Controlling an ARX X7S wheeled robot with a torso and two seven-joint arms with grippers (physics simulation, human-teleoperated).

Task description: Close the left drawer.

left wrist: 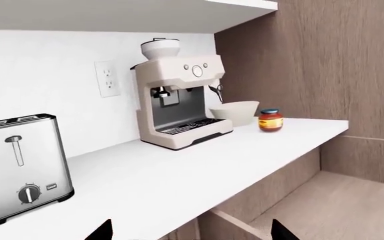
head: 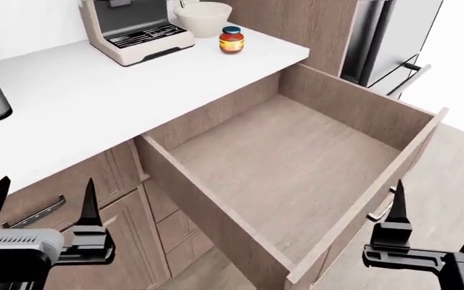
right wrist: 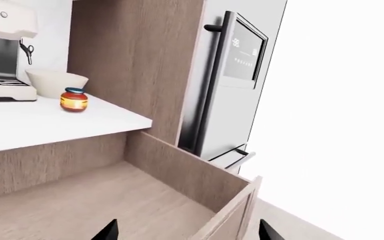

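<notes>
Across the middle of the head view, the left drawer [head: 296,163] stands pulled out under the counter [head: 95,103]; both grippers, left [head: 43,202] and right [head: 441,205], hold their jaws wide, touching nothing.

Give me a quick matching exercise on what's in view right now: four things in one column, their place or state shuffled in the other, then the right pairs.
Things:
1. left drawer
2. jar
3. toaster
4. bowl

Place or state:
A. next to the wall outlet, on the counter
B. pulled fully open, nothing inside
C. between the coffee machine and the jar
D. near the counter's end, orange label, dark lid

Pairs: 1-B, 2-D, 3-A, 4-C
</notes>
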